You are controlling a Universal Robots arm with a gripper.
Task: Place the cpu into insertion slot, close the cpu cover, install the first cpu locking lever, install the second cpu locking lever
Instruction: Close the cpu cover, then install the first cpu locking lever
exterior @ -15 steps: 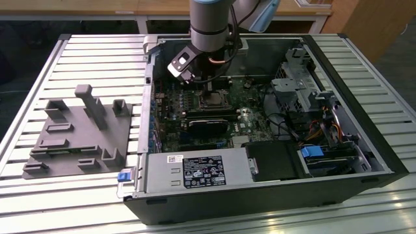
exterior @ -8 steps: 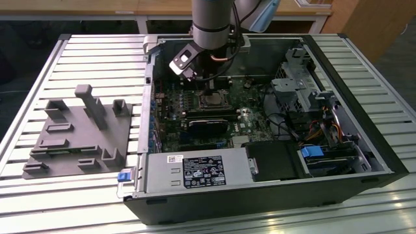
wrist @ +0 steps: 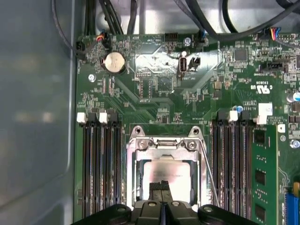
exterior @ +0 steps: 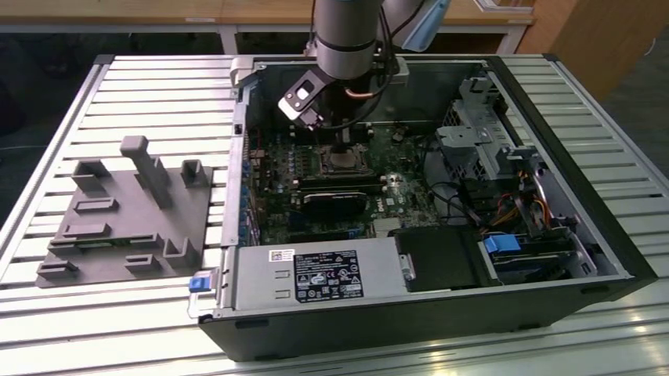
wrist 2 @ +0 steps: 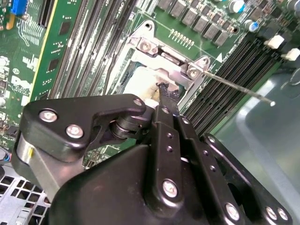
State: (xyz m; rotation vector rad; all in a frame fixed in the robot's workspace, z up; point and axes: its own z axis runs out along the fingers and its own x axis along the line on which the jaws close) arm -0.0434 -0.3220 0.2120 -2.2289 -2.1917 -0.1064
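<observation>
- Exterior view — the arm [exterior: 345, 35] reaches in from twelve o'clock into the open computer case [exterior: 616, 258]. The gripper [exterior: 339, 142] hangs directly over the insertion slot [exterior: 341, 162] on the green board.
- At six o'clock from the slot, a silver power supply [exterior: 313, 276] carries a black-and-white label whose print is too small to read. At nine o'clock, well apart from the case, a grey moulded fixture [exterior: 125, 223] lies on the slatted table [exterior: 157, 86].
- Second wrist view — the fingers [wrist 2: 164, 96] are drawn together into one narrow tip with nothing between them. The tip sits at the pale top of the cpu [wrist 2: 140, 82]; whether it touches cannot be told.
- The cpu cover [wrist 2: 185, 65] frames the chip. From the cover's corner a thin locking lever [wrist 2: 239, 86] slants out over the memory slots [wrist 2: 248, 58].
- First wrist view — the cpu lies flat in the slot, metal top up. It is square, so it has no long axis, and its edges line up with the memory slots on both sides.
- The cover's window shows the chip. The lever rod runs alongside the socket, between the cover and the slots, roughly parallel to them.
- The board bears small white lettering, and a coin cell [wrist: 114, 62] sits well apart from the socket.
</observation>
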